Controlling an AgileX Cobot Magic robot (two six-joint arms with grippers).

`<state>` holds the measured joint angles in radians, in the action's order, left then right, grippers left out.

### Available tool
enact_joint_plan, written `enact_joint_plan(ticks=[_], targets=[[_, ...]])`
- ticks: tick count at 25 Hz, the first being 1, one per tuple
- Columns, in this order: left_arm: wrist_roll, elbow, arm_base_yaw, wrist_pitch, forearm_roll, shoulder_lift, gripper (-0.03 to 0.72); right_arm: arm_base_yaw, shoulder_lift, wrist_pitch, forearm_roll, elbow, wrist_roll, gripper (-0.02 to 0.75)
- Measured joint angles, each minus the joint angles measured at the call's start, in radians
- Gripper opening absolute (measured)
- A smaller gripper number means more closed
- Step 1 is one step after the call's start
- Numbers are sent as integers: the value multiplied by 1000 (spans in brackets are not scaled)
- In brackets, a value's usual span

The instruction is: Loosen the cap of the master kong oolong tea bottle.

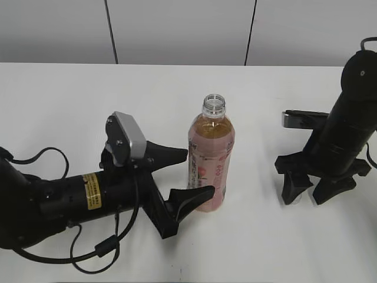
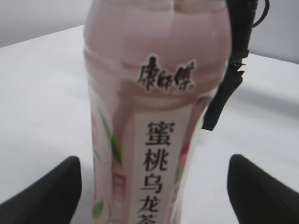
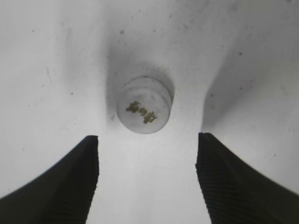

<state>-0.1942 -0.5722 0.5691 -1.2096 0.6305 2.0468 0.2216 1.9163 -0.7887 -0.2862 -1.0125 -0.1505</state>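
Observation:
The master kong oolong tea bottle stands upright mid-table, amber tea inside, pink label, its neck open with no cap on it. My left gripper is open, its fingers on either side of the bottle's lower body with gaps on both sides. In the left wrist view the bottle fills the middle between the fingertips of the left gripper. The white cap lies on the table, printed top up. My right gripper is open, pointing down just above and beside the cap; it also shows at the right of the exterior view.
The white table runs back to a grey panelled wall. My left arm's cables lie at the front left. The right arm shows behind the bottle in the left wrist view.

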Motion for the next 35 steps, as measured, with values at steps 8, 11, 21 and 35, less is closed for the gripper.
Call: enact_joint_plan(ticks=[8, 11, 21, 35], targets=[[0, 133, -50, 1, -41, -129, 567, 0, -37, -32, 0, 0, 0, 495], [0, 156, -97, 1, -71, -201, 566, 0, -80, -31, 0, 0, 0, 495], [0, 147, -313, 102, -391, -383, 564, 0, -125, -41, 0, 0, 0, 495], [-33, 147, -642, 395, -444, -565, 550, 0, -127, -86, 6, 0, 0, 495]])
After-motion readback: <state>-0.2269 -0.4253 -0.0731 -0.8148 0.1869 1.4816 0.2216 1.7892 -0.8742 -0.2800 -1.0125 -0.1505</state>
